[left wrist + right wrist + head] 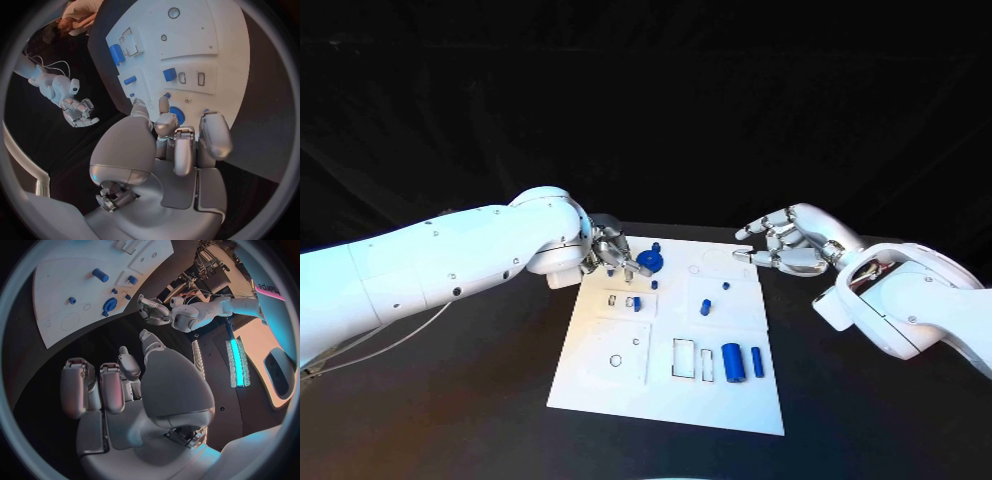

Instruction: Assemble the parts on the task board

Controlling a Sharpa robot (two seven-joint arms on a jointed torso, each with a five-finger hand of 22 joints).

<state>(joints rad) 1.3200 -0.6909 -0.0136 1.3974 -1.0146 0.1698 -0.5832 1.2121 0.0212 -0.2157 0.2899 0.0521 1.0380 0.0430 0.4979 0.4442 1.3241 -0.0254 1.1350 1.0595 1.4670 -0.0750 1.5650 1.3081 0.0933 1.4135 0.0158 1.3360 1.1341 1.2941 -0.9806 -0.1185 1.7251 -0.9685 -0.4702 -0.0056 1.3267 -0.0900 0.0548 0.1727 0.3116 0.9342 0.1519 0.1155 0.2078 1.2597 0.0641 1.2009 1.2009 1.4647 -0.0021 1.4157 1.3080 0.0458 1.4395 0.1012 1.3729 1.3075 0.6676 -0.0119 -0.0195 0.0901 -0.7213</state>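
One white task board (733,395) lies in the middle of the black counter (862,420), and two blue cylinders, a thick one (731,362) and a thinner one (759,362), lie side by side at its near right, with a small blue piece (707,306) at its centre and a blue block (638,303) left of that. The left hand (610,251) hovers over the far left corner, its fingertips at a round blue gear (651,261), though I cannot tell whether it grips it. The right hand (788,243) hangs just past the far right corner, fingers loosely curled and apart, holding nothing.
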